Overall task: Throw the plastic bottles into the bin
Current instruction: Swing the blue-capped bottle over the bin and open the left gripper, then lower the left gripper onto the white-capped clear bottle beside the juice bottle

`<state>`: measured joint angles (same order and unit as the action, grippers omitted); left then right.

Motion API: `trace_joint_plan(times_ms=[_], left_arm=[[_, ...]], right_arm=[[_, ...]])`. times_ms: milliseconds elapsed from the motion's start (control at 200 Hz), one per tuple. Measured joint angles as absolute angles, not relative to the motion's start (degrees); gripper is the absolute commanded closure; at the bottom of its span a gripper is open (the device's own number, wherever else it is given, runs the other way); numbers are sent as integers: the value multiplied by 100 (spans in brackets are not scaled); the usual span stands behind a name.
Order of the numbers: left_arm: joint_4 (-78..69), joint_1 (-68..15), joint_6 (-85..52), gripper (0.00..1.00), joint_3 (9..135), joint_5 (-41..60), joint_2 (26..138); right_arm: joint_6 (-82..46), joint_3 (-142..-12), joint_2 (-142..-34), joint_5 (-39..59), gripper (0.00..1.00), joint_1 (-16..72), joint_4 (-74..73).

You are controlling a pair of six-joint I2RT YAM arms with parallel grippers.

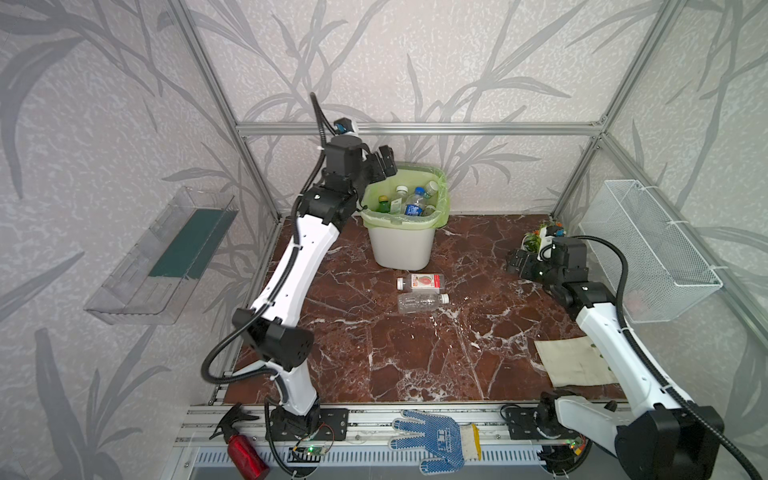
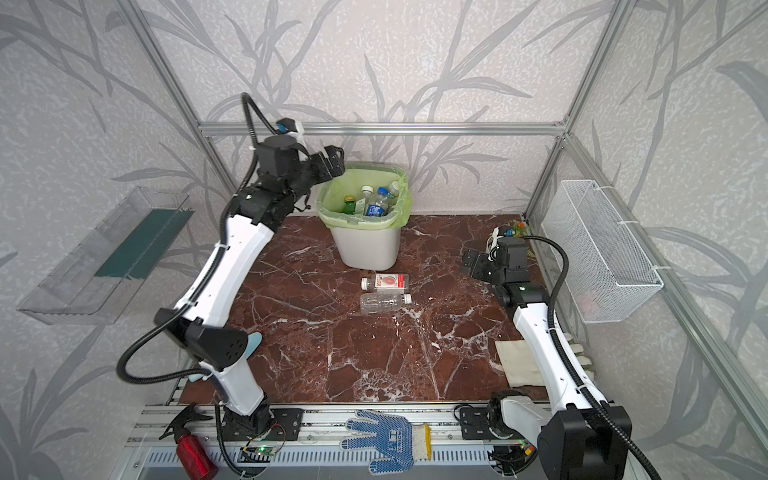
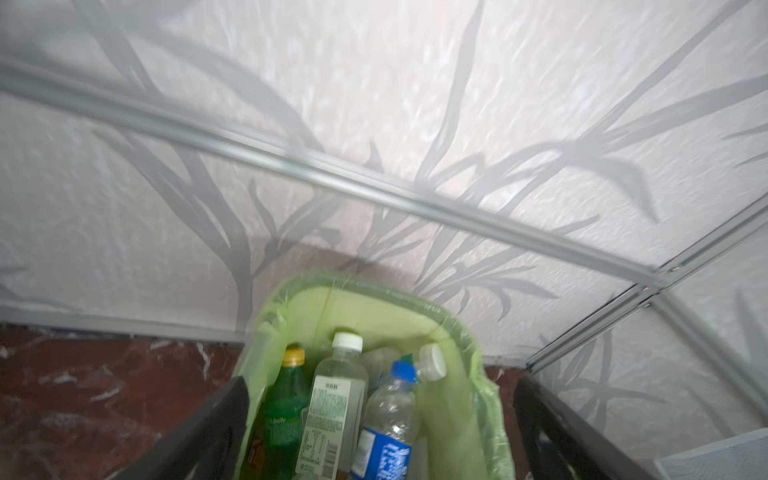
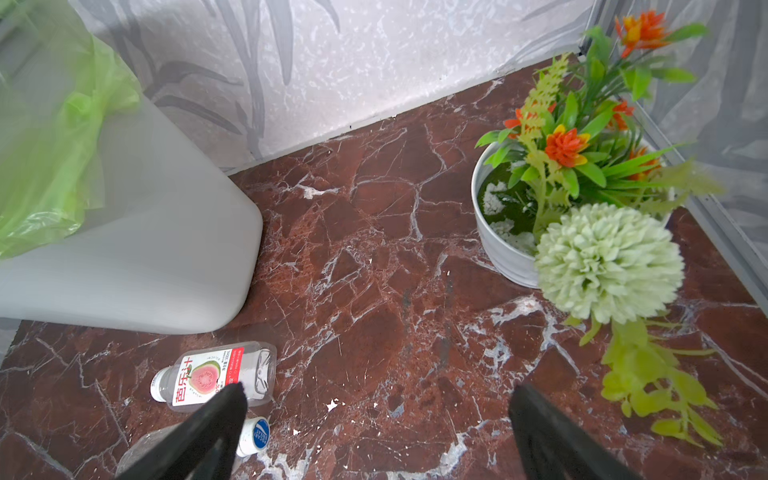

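The white bin (image 1: 401,249) (image 2: 365,251) with its green bag stands at the back and holds several plastic bottles: a green one (image 3: 286,407), a clear white-labelled one (image 3: 336,399) and a blue-labelled one (image 3: 386,432). My left gripper (image 1: 384,164) (image 2: 332,162) (image 3: 382,384) hangs open and empty over the bin's left rim. Two more bottles lie on the floor in front of the bin, a guava-labelled one (image 1: 420,281) (image 4: 216,376) and a clear one (image 1: 422,302). My right gripper (image 1: 515,262) (image 4: 378,390) is open and empty, well above the table and to the right of them.
A potted artificial plant (image 4: 511,253) stands in the back right corner behind the right gripper. A wire basket (image 1: 648,249) hangs on the right wall, a clear tray (image 1: 162,257) on the left. A cloth (image 1: 569,361), a blue glove (image 1: 436,440) and a red spray bottle (image 1: 245,453) lie near the front.
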<state>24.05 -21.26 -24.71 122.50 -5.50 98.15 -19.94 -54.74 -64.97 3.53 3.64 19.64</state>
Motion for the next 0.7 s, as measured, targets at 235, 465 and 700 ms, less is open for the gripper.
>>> trace_joint_plan(times_ms=[235, 465, 700], left_arm=[[1562, -2128, -2141, 1, 11063, -744, 8628], [1498, -2128, -1841, 1, 8774, -958, 8106], [1977, -2794, -685, 1, 7500, -1035, 7343]], right_arm=[[-2106, -5454, -6521, 508, 1, 373, 1968], [-2265, -5446, -6654, 521, 1, 799, 1973], [-2392, -5378, -7063, 445, 1, 1225, 1962]])
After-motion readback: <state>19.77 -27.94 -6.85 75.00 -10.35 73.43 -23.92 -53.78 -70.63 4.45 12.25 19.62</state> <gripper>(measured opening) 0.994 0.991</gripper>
